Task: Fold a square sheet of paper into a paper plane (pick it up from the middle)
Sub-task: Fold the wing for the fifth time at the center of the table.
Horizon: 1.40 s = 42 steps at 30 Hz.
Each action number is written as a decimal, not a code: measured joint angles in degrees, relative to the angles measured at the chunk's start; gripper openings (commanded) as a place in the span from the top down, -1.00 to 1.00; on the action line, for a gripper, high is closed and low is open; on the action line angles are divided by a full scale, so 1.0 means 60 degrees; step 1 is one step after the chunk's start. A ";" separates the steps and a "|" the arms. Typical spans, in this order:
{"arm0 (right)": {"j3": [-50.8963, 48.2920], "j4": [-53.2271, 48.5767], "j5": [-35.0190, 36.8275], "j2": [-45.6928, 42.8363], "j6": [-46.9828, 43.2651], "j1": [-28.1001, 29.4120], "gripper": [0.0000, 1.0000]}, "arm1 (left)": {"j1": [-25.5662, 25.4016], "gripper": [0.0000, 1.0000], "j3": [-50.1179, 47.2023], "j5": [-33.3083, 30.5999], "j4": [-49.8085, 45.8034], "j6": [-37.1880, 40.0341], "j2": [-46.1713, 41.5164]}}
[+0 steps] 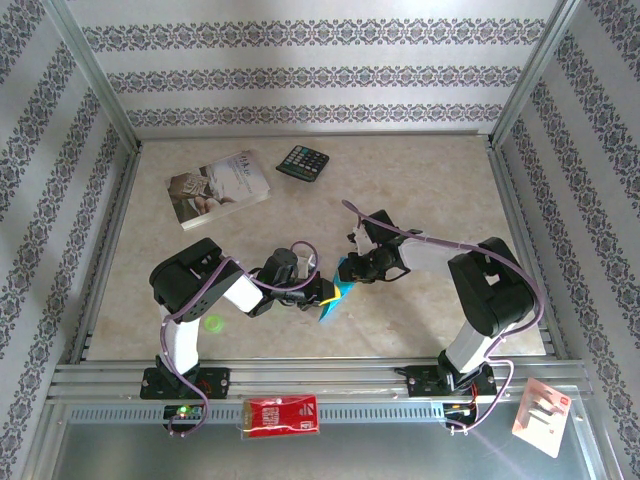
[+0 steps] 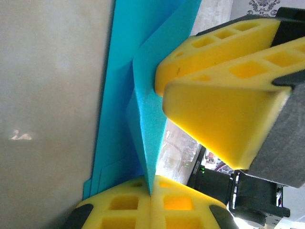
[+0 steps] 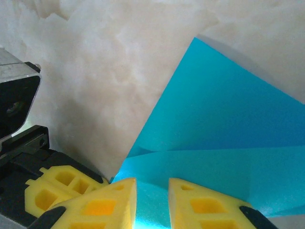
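Observation:
The turquoise square sheet of paper (image 1: 335, 296), folded into a pointed, layered shape with creases, rests on the table at the middle front. My left gripper (image 1: 318, 292) is shut on one folded edge of it. In the left wrist view the blue fold (image 2: 145, 119) runs down into the closed seam of that gripper (image 2: 151, 195). My right gripper (image 1: 350, 270) comes in from the right. Its yellow fingers (image 2: 224, 109) straddle the paper's far edge. In the right wrist view the right gripper (image 3: 152, 193) stands open, with the blue paper (image 3: 224, 133) showing in the gap.
A pale printed book (image 1: 218, 188) and a black calculator (image 1: 302, 162) lie at the back of the table. A small green spot (image 1: 212, 323) sits by the left arm. A red packet (image 1: 282, 415) and a white card (image 1: 540, 412) lie on the front rail.

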 measured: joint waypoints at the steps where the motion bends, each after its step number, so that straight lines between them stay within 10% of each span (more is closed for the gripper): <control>1: 0.0000 0.0004 0.0004 0.0004 -0.0018 -0.0018 0.48 | 0.0000 1.00 0.0000 0.0000 0.0000 -0.0004 0.0000; 23: 0.0000 0.0055 -0.0040 0.0288 -0.0160 -0.0266 0.49 | -0.0004 0.72 0.0000 -0.0087 -0.0157 -0.0015 -0.0131; 42: 0.0022 0.0036 -0.0124 0.0375 -0.0328 -0.0331 0.51 | -0.0229 0.25 -0.0087 -0.1126 -0.4543 0.2007 -0.3228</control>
